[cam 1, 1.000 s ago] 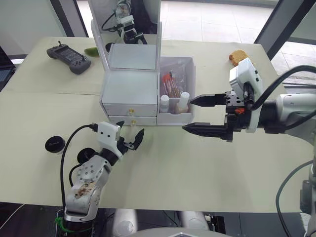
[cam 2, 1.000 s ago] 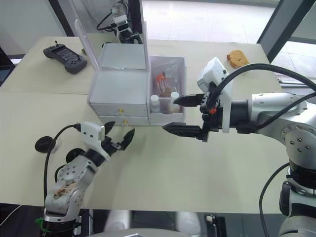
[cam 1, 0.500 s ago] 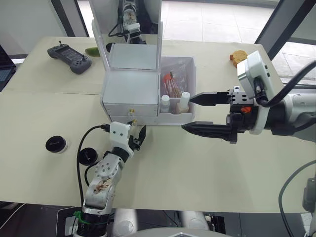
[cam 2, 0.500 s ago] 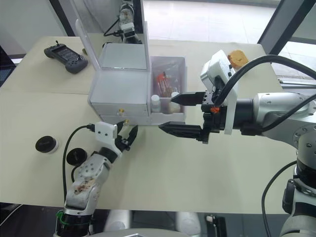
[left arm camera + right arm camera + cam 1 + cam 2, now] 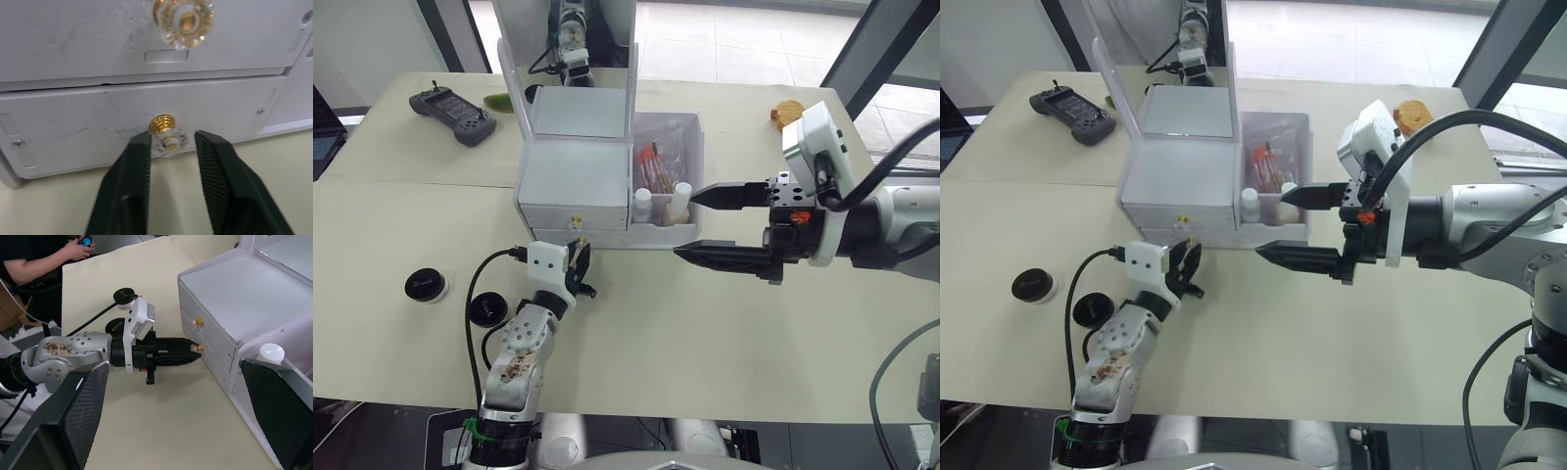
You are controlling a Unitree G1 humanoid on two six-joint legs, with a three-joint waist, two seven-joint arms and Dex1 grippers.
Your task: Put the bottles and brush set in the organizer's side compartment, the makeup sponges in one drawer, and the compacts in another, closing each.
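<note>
My left pincer (image 5: 171, 147) is spread just wide enough to straddle the gold knob (image 5: 167, 135) of the lower drawer (image 5: 142, 122); the fingers (image 5: 134, 161) flank it but I cannot tell whether either pad is touching it yet. My right pincer (image 5: 705, 225) hangs spread wide and holding nothing, just beside the side compartment (image 5: 666, 181) at about 3 o'clock of the organizer (image 5: 573, 181).

The bottles (image 5: 661, 206) and the brush set (image 5: 653, 166) stand in that bin already. The compacts (image 5: 455, 297) lie on the worktop (image 5: 705, 343) at roughly 8 o'clock of the organizer, well apart from it; both drawers look closed.

The risks, as I judge them: the knob is small and glassy (a slippery thing to pinch), so a close that lands on its tip rather than its neck could slide off when I pull. If I pull off-axis, the light organizer may drag toward me or tip its mirror (image 5: 578, 49) instead of releasing the drawer. My right arm sits near enough to brace it, yet a careless nudge there would knock the bottles.
</note>
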